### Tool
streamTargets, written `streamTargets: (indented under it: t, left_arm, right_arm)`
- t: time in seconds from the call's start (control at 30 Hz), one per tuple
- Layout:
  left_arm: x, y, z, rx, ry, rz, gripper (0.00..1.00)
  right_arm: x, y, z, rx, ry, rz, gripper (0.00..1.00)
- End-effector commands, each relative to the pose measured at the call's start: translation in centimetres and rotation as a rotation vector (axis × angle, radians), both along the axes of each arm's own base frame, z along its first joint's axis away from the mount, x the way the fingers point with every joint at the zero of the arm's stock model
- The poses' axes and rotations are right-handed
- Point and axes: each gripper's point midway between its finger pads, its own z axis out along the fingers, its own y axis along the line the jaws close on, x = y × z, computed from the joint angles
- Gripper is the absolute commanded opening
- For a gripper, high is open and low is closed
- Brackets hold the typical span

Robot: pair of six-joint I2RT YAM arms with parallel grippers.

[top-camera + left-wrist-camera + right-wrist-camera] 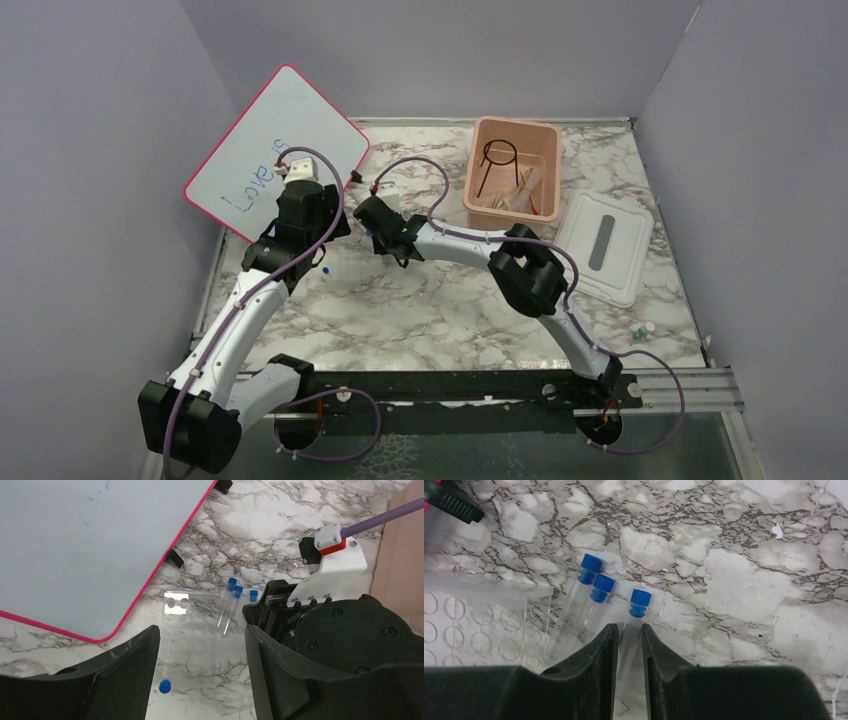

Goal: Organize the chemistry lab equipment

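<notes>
Blue-capped vial [640, 603]: flat on marble surface [734, 580], straddled for pickup.
Right gripper [629, 629]: jaws narrow around vial; firm grasp not confirmable.
Left gripper [200, 636]: released, hovering above clear rack [182, 625].

The pink tub [545, 140] looks like matt plastic, with a kinda soft finish. Inside the tub, the ring stand [482, 172] is thin black wire, metal by the look of it. The white lid [605, 245] just beside the tub is smooth plastic with a duller grey strip. The table [420, 310] under the tub is a marble-pattern top, smooth with a slight sheen.

Well left of the tub, the whiteboard [275, 150] has a slick white face and a pink plastic-looking rim. Over there too is a rack [186, 630] in see-through plastic. The tubes [596, 600] are clear, glass or plastic is hard to call, with opaque blue caps [640, 597]. The left gripper [202, 645] has matt black plastic fingers [125, 670], lightly scuffed at the edges.
</notes>
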Motion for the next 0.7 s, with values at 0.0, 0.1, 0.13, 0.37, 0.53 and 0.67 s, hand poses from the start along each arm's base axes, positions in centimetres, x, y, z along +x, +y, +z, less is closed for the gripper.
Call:
streamTargets:
  t: [0.0,0.1,0.13,0.37,0.53,0.67]
  left_arm:
    - [0.3,-0.3,1.0,-0.034,-0.040,-0.005,0.66]
    - [0.2,-0.3,1.0,-0.048,-0.040,-0.005,0.67]
    - [0.2,-0.5,1.0,-0.056,-0.039,-0.010,0.66]
    - [0.0,-2.6,1.6,-0.114,-0.040,-0.122,0.68]
    - [-0.7,-6.2,3.5,-0.226,-0.058,-0.298,0.70]
    - [-1.9,-9.9,5.8,-0.312,-0.115,-0.539,0.70]
  right_arm:
    - [-1.0,-3.0,-4.1,-0.164,0.055,-0.031,0.22]
    - [-0.5,-2.9,-2.1,-0.127,0.008,-0.040,0.16]
    - [-0.3,-2.9,-1.2,-0.104,-0.014,-0.043,0.15]
    - [0.0,-2.6,8.6,0.141,-0.210,0.033,0.14]
    - [-1.1,-4.2,15.8,0.313,-0.334,0.077,0.14]
    - [-2.6,-5.1,21.3,0.480,-0.400,0.103,0.15]
